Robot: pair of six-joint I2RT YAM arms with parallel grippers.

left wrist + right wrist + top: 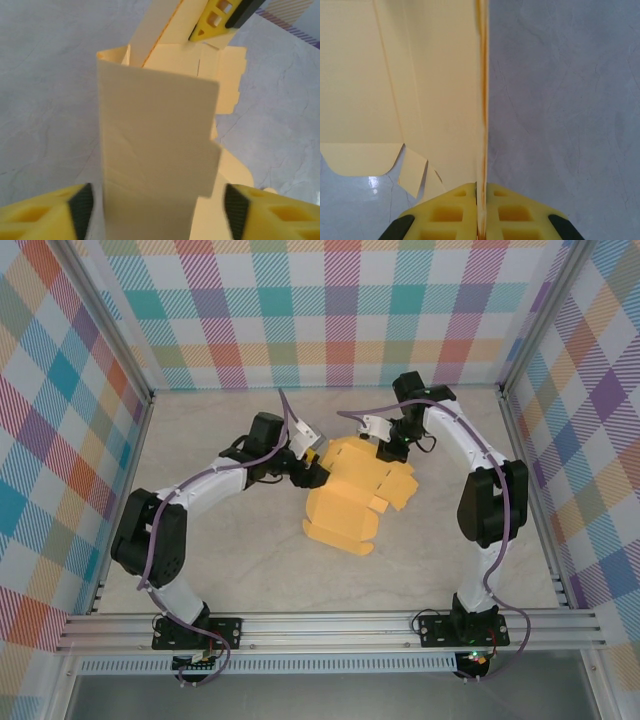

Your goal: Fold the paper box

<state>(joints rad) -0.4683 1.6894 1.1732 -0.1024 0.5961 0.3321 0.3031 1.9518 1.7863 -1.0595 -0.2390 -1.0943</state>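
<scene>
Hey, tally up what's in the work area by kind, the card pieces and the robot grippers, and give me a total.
Yellow-orange die-cut card paper box: 1
Two-finger grippers with yellow fingers: 2, the left gripper and the right gripper
Total: 3

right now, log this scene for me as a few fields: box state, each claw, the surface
paper box: yellow-orange card, partly folded, some panels raised, others flat on the table
left claw: open, jaws either side of an upright flap, not closed on it
right claw: shut on the edge of a raised panel of the box
table: pale marbled top, box near its middle
fold status: not finished
</scene>
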